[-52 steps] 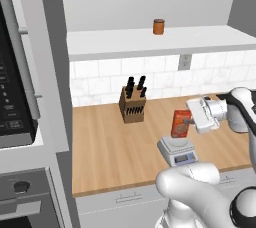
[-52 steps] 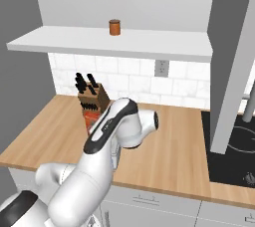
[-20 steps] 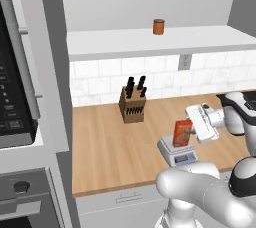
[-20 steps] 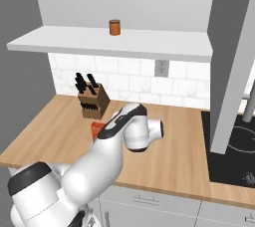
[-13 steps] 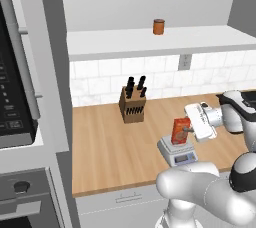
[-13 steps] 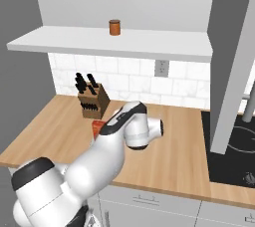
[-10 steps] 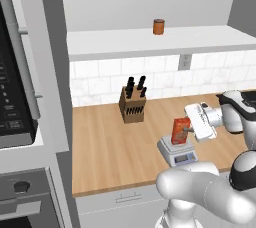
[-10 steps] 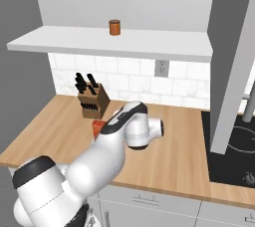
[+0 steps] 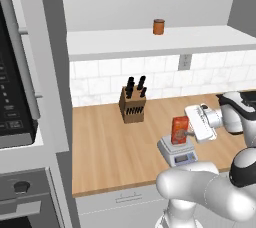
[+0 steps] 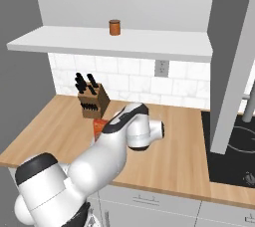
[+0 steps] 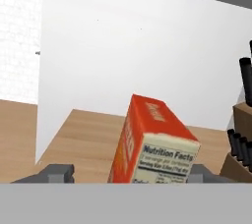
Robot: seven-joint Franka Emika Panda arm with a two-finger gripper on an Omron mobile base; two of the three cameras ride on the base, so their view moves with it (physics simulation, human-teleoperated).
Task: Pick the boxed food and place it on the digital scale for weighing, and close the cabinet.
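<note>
Where boxed food (image 9: 180, 130) tops scale (image 9: 178, 153), gripper (image 9: 190, 131) astride

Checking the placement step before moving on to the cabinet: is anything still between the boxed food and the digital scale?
Nothing visible. The boxed food already stands upright on the digital scale, with the end effector right beside it, jaws spread on either side.

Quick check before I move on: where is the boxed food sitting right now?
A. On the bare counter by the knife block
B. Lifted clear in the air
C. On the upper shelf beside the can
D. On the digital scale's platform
D: the boxed food stands upright on the digital scale, with the gripper beside it.
</note>
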